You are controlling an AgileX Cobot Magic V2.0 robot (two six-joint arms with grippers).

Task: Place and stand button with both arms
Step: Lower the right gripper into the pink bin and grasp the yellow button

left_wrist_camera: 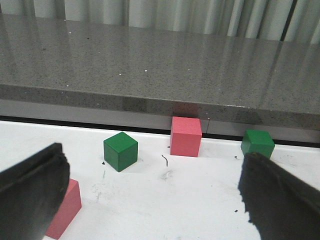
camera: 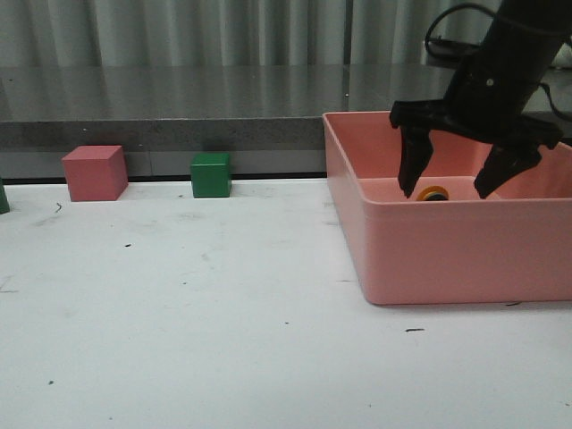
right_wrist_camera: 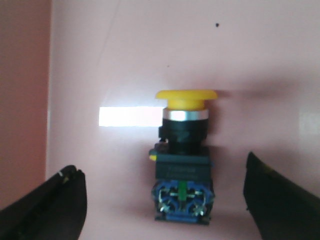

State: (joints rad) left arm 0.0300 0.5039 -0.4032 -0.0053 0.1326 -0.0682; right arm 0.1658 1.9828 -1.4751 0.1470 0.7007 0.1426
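Right wrist view: yellow-capped, black-bodied push-button (right_wrist_camera: 182, 162) lay on its side on the pink plastic bin (camera: 429, 255) floor, between the right arm's wide-open, empty fingers (right_wrist_camera: 50, 205). Left fingers (left_wrist_camera: 32, 192) likewise spread, holding nothing.

Pink bin (camera: 429, 259): looking like smooth moulded plastic, floor catching a bright glare. Button (right_wrist_camera: 184, 155): yellow cap showing as matt plastic, a shiny metal-looking ring sitting under it, black body appearing as dull plastic. Table (camera: 179, 313): white, matt, showing scuffs and dark specks. Ledge (left_wrist_camera: 150, 65): grey speckled stone-like surface, giving off soft polished reflections. Pink cube (camera: 94, 172) and green cube (camera: 211, 174): appearing matt.
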